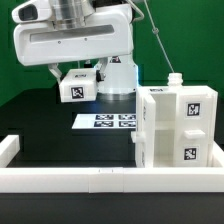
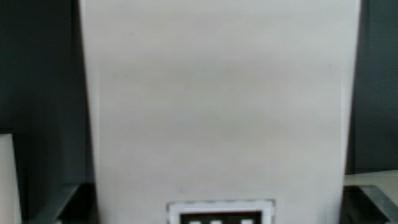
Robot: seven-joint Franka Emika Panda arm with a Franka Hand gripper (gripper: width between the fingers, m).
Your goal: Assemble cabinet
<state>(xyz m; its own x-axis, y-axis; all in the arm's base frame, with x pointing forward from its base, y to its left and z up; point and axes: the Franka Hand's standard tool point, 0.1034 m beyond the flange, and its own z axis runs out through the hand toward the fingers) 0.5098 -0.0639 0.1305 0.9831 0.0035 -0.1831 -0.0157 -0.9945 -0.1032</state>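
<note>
Holding a white block up over the table, with the cabinet waiting on one side.

My pincer [image 1: 78, 76] is squeezed shut on the white block [image 1: 79, 89]. In the wrist view this block [image 2: 214, 100] fills almost all I can see, smooth and plain, with a tag [image 2: 222, 214] at one end. I think it is light, hard and a bit slippery, so its flat sides are the best place to hold. Below me is the dark table [image 1: 40, 125], and the marker board [image 1: 108, 121] lies flat on it. Farther off, on the exterior view's right, the cabinet [image 1: 175, 125] stands upright, well apart from my block. It looks stiff and heavier. There is open room between us. I must watch the cabinet's top edge and the long low rail [image 1: 90, 180] just in front of it.
</note>
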